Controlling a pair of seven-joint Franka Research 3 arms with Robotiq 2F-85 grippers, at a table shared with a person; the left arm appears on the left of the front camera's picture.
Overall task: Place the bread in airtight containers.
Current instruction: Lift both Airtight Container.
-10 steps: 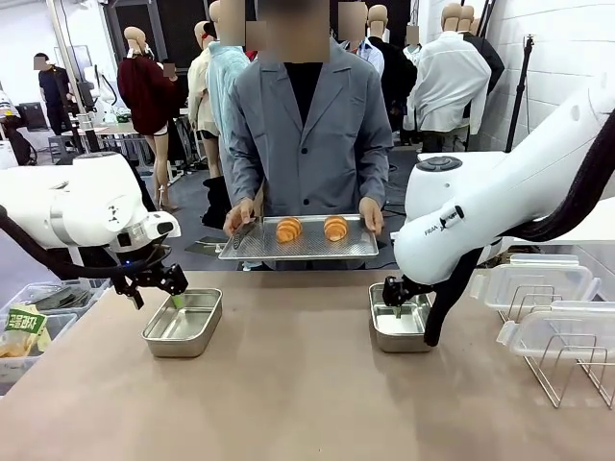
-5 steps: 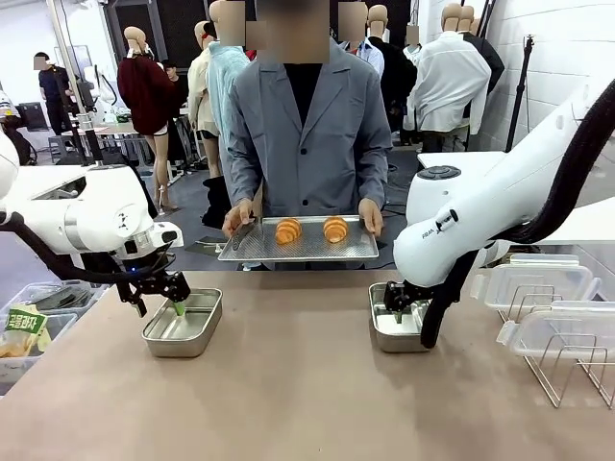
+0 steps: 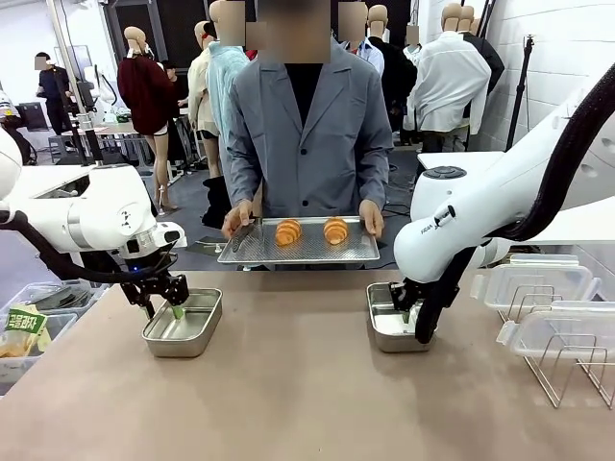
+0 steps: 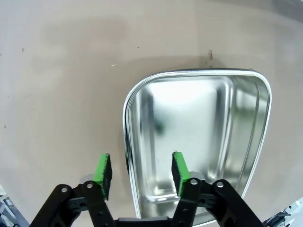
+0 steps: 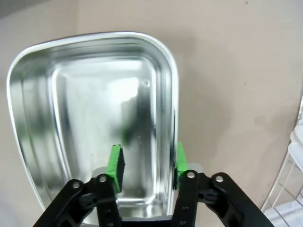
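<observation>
Prep step, no bread moved yet. Both croissants [image 3: 288,230] sit on the tray [image 3: 306,253] the person holds at the counter's [image 3: 298,403] far edge. My left fingers [image 3: 165,302] straddle one wall of the left tub [image 4: 189,72], slack, not pinching. My right fingers [image 3: 408,298] sit likewise over the right tub's [image 5: 94,35] wall, w/ a gap on the inside. Next, I reckon: pinch each rim square, then shift the tubs toward the tray w/o tipping.
</observation>
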